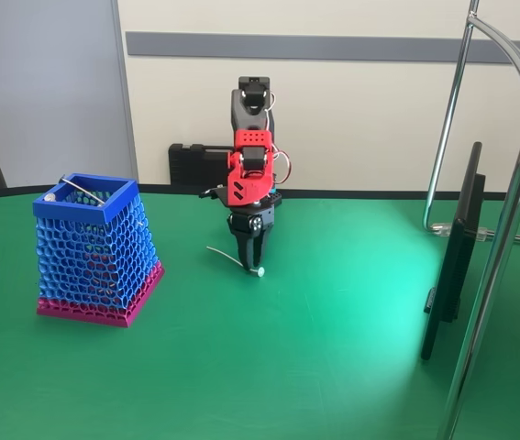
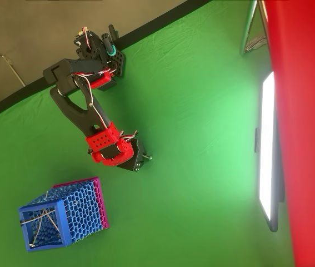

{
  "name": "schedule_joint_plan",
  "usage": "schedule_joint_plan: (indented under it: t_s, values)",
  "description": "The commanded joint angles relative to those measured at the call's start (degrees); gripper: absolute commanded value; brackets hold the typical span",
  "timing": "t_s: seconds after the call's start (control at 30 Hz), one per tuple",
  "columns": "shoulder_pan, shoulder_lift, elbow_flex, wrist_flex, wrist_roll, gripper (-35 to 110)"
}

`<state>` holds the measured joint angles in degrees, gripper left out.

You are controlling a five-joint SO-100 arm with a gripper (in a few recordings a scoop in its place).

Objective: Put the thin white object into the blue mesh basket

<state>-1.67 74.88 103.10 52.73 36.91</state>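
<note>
While the arm reaches down toward the green desk (image 1: 333,348), its end effector (image 1: 249,264) points straight at the surface, to the right of the blue mesh basket (image 1: 97,252) in the fixed view. The dark fingers (image 1: 241,246) are drawn nearly together, leaving a narrow gap only, and the thin white object (image 1: 232,258) lies across their tips: its curved shaft runs out to the left, toward the basket, and its tiny round knob (image 1: 260,271) sits just right of the tips, on or just above the desk. The fingers seem to pinch the stick, though the contact itself is too small to see clearly. In the overhead view the knob of the stick shows at the fingertips, and the end effector (image 2: 138,161) hangs up and to the right of the basket (image 2: 68,214), well apart from it. The basket stands upright on its magenta-pink bottom band (image 1: 94,312), and other thin sticks (image 2: 43,219) already rest inside it, one leaning across the solid blue rim (image 1: 85,203). A dark monitor (image 1: 452,266) stands on edge far to the right of the basket, beside chrome stand tubes (image 1: 507,238).
</note>
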Motion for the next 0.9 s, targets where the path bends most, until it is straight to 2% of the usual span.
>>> schedule_joint_plan:
  t_s: [0.0, 0.87]
  values:
    - [-0.3, 0.3, -2.3, 0.4, -0.4, 16]
    - [-0.4, -7.4, -12.3, 6.9, -0.3, 15]
